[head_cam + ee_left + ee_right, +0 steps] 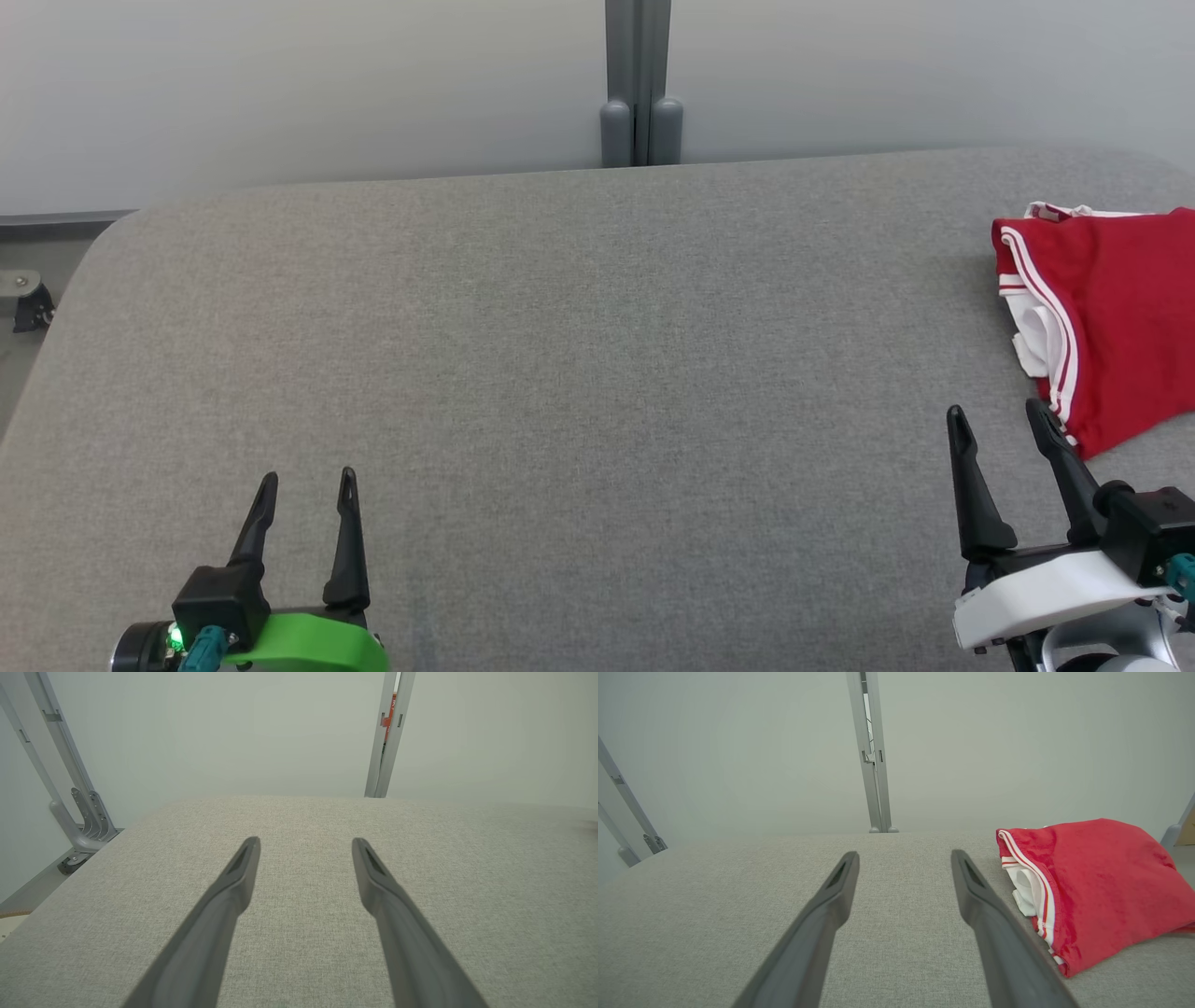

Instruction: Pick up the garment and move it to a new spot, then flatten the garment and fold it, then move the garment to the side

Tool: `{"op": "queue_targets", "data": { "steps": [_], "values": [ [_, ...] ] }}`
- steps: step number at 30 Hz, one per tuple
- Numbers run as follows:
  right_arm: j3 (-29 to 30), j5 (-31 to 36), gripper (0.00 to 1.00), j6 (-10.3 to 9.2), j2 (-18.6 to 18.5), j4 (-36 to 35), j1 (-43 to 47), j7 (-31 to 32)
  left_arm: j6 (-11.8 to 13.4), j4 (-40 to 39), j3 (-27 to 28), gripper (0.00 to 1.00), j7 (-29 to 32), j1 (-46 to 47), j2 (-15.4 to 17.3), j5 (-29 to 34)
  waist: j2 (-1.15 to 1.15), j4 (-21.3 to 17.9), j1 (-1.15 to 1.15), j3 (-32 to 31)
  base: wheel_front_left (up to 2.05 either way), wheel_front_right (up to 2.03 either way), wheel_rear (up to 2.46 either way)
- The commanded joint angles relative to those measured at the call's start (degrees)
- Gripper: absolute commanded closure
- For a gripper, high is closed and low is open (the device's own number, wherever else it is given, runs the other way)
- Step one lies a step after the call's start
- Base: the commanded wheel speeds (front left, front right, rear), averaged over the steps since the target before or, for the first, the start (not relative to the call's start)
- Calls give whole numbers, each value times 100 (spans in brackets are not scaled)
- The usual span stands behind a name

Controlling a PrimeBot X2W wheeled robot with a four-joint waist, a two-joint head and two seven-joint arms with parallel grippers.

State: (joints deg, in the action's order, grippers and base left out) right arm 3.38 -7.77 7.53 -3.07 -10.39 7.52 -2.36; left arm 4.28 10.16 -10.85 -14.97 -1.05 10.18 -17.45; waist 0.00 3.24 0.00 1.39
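Note:
The garment point(1116, 317) is red with white stripes and a white lining, lying folded at the table's right side, partly cut off by the head view's edge. In the right wrist view the garment point(1092, 882) sits just right of my fingers. My right gripper point(997, 415) stands open beside the garment's near left corner, apart from it, with nothing between its fingers. My left gripper point(308, 478) is open over bare table at the lower left, far from the garment. Both wrist views show the fingers spread: left gripper point(306, 841), right gripper point(905, 854).
The grey fabric-covered table point(560, 355) spreads wide between the two grippers. A pale wall with a grey upright post point(639, 84) stands behind its far edge. A metal frame leg with a caster point(77, 830) stands off the table's left corner.

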Motion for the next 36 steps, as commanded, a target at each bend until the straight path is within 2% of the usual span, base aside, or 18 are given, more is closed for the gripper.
{"op": "queue_targets", "data": {
  "steps": [1, 11, 12, 15, 36],
  "values": [
    [-3, 1, 0, -9, -7, -6, -13, -13, -21, -6, 45, 0, -26, 70, -13, 50, 0, 10, 0, 12, 0, 0, 0],
    [0, -14, 0, -10, -33, 14, -37, -4, -75, -98, 114, 0, -27, 142, -84, 233, 0, 45, 0, 60, 0, 0, 0],
    [-13, -2, 100, 0, -2, 32, 1, -1, -42, -74, 96, 100, 1, 35, -74, 180, 0, 44, 0, 60, 0, 0, 0],
    [-38, -79, 100, 0, 25, 163, 34, -8, -54, 43, 90, 100, 45, -18, -99, 107, 0, 42, 0, 60, 0, 0, 0],
    [-87, -2435, 100, -1, -94, 757, -352, 117, -352, 135, 527, 100, 599, 201, -261, -1910, 0, -19, 0, 30, 0, 0, 0]
  ]
}}
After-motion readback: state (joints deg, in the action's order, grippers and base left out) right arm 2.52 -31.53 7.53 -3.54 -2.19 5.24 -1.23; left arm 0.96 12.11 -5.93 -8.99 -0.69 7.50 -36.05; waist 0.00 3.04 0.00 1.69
